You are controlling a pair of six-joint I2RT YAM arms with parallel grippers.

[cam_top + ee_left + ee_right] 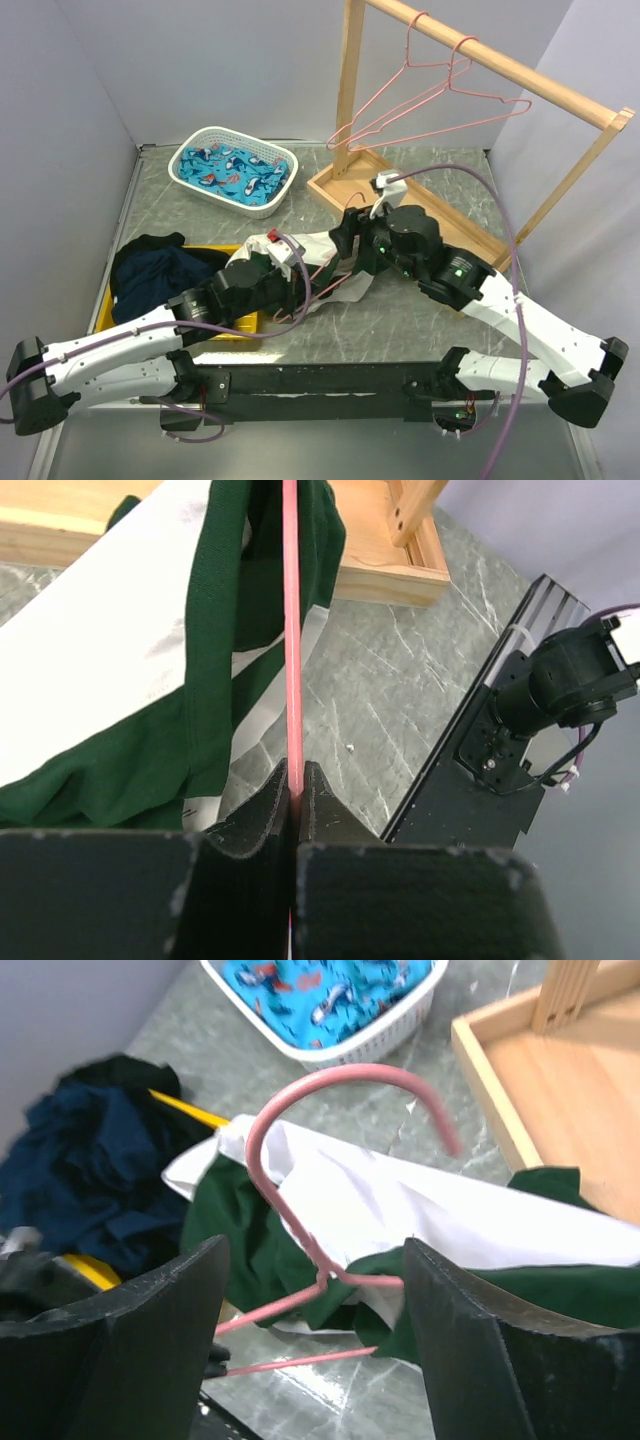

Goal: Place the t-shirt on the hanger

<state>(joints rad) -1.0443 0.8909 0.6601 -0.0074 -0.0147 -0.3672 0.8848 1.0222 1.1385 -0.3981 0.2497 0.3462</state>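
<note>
Between navy garment (150, 268) and wooden rail frame (349, 100), the hanger (292, 630) is pinched against the t-shirt (110, 650) by the left pincer (296, 785), the right pincer (312, 1255) held spread.

Far left: white plastic basket (188, 152) holding blue fish-patterned cloth (236, 172); far right: wooden rail frame (505, 68) bearing two pink wire hangers (372, 100); near left: yellow tray (235, 323) under dark navy garment (150, 272); midway: white-and-green t-shirt (420, 1210), third pink wire hanger (350, 1070) against it
</note>
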